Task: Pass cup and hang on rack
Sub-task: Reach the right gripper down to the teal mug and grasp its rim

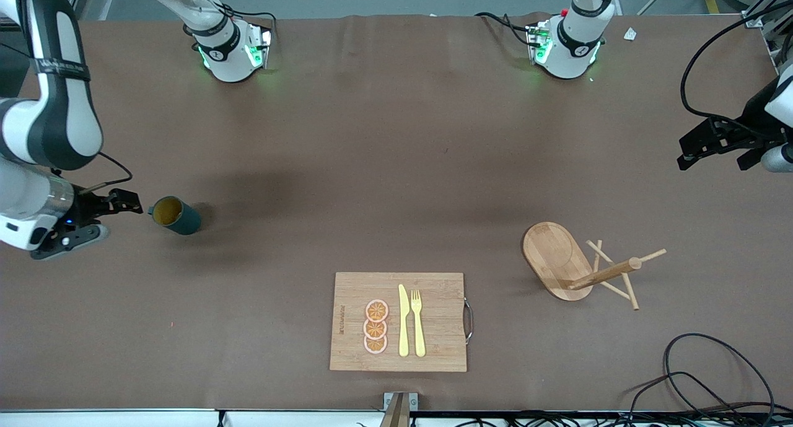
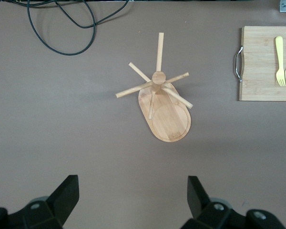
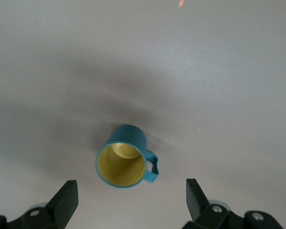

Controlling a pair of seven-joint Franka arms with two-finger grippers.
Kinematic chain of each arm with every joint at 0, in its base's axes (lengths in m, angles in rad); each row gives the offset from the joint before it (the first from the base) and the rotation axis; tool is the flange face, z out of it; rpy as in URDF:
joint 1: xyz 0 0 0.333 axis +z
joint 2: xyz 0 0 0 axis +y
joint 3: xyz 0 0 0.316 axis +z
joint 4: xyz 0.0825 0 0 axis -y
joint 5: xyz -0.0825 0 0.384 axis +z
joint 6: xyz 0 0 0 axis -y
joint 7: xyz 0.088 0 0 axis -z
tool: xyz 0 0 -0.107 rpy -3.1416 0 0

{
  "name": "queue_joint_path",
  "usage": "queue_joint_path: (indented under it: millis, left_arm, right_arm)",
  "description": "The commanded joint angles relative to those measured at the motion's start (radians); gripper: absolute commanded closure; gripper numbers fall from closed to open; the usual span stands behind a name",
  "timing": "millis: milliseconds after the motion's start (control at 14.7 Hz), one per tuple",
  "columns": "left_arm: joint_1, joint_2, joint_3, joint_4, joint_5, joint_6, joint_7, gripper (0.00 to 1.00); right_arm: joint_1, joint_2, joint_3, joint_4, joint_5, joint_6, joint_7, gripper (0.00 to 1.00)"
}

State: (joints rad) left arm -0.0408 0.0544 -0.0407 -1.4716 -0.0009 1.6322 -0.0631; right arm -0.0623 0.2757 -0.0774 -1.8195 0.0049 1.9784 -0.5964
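**Cup not yet grasped; all task steps remain**

Cup [image 1: 175,215] stands upright on the table [image 1: 396,136], free of contact. Your right gripper [image 1: 118,205] hangs just beside it at the right arm's end of the table, fingers spread wide and empty; in the right wrist view the cup [image 3: 125,158] sits between and ahead of the two fingertips [image 3: 66,198], its handle turned to one side.

Your left gripper [image 1: 712,145] is likewise released and holds nothing. It hovers over bare table at the left arm's end, with the rack [image 2: 161,102] well ahead of its fingers [image 2: 198,195].

Treat the task as not started: pick-up, hand-over and hanging are all outstanding. The rack [image 1: 579,266] stands upright, and every peg is vacant.

A cutting board [image 1: 399,321] carrying cutlery lies between the two working zones, nearer the front camera.
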Motion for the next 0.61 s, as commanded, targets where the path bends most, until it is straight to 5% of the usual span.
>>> queue_joint_path:
  millis: [0, 409, 545]
  left_arm:
    - [0.002, 0.009, 0.002, 0.019, -0.010, 0.000, 0.016, 0.00]
    - [0.001, 0.010, 0.002, 0.019, -0.008, 0.000, 0.011, 0.00]
    - [0.001, 0.010, 0.002, 0.019, -0.007, 0.000, 0.006, 0.00]
  right_arm:
    - [-0.037, -0.023, 0.013, -0.136, 0.007, 0.135, -0.155, 0.00]
    - [-0.070, 0.057, 0.013, -0.247, 0.009, 0.373, -0.350, 0.00]
    - [-0.068, 0.072, 0.014, -0.277, 0.009, 0.422, -0.359, 0.10]
